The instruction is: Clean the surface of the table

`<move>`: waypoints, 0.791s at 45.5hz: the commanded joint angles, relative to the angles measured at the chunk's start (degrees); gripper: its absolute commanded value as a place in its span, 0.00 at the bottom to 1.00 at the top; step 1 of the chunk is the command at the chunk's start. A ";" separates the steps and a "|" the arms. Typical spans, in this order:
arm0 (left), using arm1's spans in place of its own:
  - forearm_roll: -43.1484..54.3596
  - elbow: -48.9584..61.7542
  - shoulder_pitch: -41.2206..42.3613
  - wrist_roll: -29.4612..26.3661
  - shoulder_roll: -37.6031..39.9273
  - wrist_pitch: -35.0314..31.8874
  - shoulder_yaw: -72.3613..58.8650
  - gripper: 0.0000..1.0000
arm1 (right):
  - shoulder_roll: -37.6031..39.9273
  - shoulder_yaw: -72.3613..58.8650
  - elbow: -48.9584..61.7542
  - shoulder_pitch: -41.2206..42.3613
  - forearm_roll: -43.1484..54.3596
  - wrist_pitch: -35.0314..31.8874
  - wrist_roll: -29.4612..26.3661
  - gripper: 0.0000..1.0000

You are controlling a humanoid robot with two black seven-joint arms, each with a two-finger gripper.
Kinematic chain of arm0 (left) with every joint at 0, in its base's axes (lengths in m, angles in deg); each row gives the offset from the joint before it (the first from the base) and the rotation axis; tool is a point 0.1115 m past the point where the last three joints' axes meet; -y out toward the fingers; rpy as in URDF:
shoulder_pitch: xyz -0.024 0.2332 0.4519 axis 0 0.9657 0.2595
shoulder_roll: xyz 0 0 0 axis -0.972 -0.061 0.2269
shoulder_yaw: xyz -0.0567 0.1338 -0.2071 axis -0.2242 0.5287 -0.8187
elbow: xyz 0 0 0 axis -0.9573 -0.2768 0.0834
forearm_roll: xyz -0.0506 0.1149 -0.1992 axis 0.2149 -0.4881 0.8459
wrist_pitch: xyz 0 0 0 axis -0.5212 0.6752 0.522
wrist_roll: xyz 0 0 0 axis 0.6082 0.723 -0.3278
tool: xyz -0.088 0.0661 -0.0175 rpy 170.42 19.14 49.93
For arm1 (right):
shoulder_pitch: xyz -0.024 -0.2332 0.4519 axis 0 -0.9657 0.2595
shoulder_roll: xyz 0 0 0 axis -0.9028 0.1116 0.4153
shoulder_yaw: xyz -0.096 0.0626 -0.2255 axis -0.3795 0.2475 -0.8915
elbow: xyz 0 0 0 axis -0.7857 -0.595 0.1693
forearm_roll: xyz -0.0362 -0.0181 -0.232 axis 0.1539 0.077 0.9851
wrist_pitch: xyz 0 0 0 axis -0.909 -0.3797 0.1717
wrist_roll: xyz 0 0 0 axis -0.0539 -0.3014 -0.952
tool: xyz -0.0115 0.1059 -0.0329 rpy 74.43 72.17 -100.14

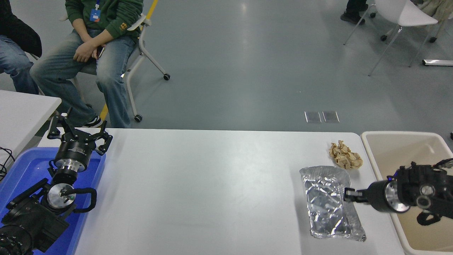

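Observation:
The table surface (212,184) is a wide white top. A crumpled silver foil tray (329,203) is held just above it at the right. My right gripper (348,195) is shut on the foil tray's right rim and comes in from the right over the beige bin. A crumpled brown paper ball (345,156) lies behind the tray near the table's right edge. My left gripper (78,132) is open and parked at the lower left above a blue tray.
A beige plastic bin (371,141) stands off the table's right edge. A blue tray (21,166) sits at the left under the left arm. A smaller white table's corner (24,109) shows far left. Two people sit behind at the upper left.

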 commanded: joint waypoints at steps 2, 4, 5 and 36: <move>-0.01 0.00 0.00 0.00 0.01 0.00 0.00 1.00 | 8.43 6.96 -4.12 0.51 -0.96 -5.84 0.90 0.00; -0.01 0.00 0.00 0.00 0.01 0.00 0.00 1.00 | 9.66 7.93 -4.39 0.51 -1.05 -6.98 1.25 0.00; -0.01 0.00 -0.09 0.00 0.01 0.00 0.00 1.00 | 10.36 8.46 -4.56 0.51 -1.22 -7.51 1.60 0.00; -0.01 0.00 0.00 0.00 0.01 0.00 0.00 1.00 | 22.06 15.41 -5.00 0.34 -4.65 -14.55 6.18 0.00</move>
